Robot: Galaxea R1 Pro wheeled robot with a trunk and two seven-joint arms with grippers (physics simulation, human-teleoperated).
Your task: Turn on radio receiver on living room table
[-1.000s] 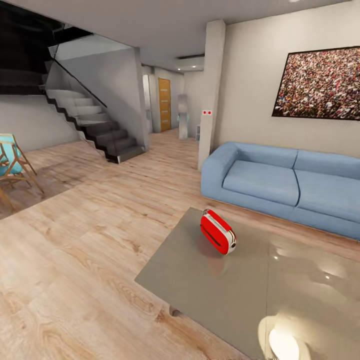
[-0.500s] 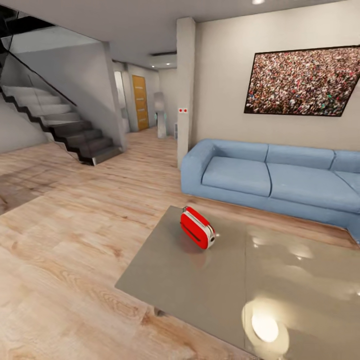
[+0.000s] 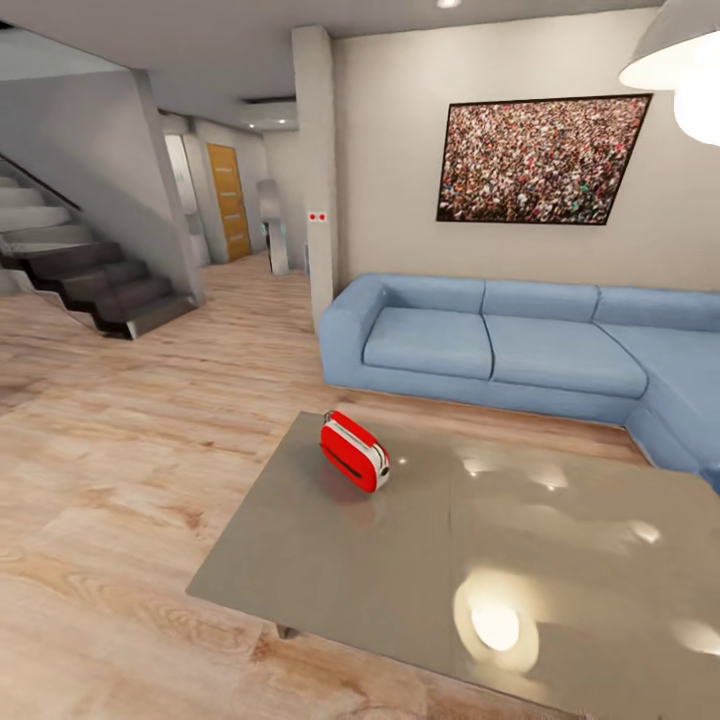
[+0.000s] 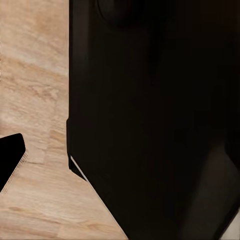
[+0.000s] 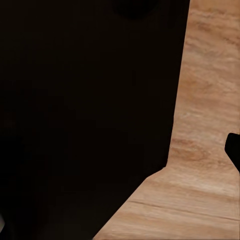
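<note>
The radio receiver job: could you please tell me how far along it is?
Done: the living room is reached; the radio receiver sits in sight on the table. In hand: nothing touches the radio yet. Left: closing in, reaching out and switching it on.

In the left wrist view, a large matte black body panel (image 4: 150, 115) has flat faces, a straight vertical edge and an angled lower corner catching a thin pale highlight. In the right wrist view, a similar black panel (image 5: 85, 110) is plain, with no visible markings, screws or cables.
</note>
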